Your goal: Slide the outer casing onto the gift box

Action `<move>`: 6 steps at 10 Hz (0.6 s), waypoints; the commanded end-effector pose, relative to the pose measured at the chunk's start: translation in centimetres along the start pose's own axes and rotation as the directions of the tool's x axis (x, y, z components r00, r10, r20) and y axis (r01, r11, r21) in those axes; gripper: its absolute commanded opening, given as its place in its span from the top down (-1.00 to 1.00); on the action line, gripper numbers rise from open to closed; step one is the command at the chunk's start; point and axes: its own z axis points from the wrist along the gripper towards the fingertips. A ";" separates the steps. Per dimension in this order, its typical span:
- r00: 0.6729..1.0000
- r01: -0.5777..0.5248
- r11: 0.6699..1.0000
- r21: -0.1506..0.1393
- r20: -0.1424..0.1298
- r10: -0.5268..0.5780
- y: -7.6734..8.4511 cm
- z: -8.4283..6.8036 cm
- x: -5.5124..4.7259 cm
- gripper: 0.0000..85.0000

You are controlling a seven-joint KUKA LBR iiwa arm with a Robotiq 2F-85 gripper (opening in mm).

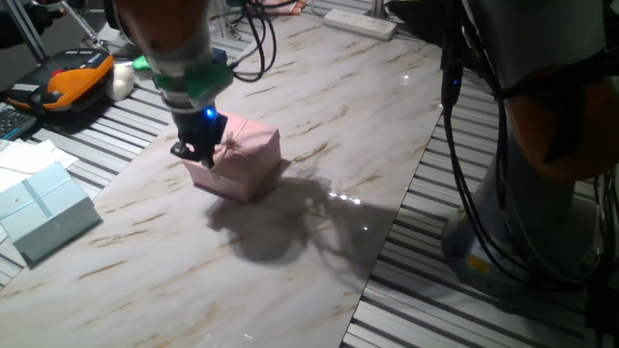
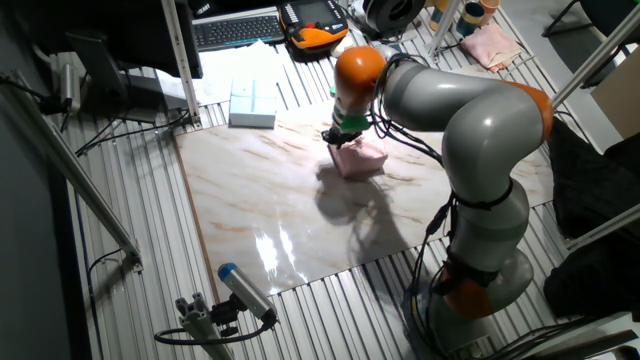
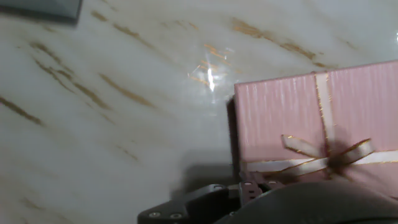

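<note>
Gripper (image 1: 198,152) low at outer casing's (image 1: 244,159) left top edge, jaw state unclear

Under the black gripper (image 1: 198,150), lit blue at its wrist, the outer casing (image 1: 244,159) is pale pink with a ribbon cross and bow edged in gold. The table (image 1: 319,126) around it is white marble veined tan. Well aside lies a pale blue-green box (image 1: 44,208).

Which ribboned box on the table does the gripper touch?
The pale pink outer casing with the bow, under the gripper. The pale blue-green box lies apart at the table's edge, untouched.
</note>
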 end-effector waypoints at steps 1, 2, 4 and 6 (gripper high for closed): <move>1.000 0.017 1.000 -0.005 0.000 -0.017 -1.5 -0.1 -0.3 1.00; 0.999 0.039 0.999 -0.011 -0.010 -0.039 -2.7 -0.5 -0.8 1.00; 0.998 0.054 0.999 0.006 -0.012 -0.054 -4.2 -0.6 -1.2 1.00; 0.999 0.042 0.999 0.025 -0.005 -0.042 -4.5 -0.1 -1.2 1.00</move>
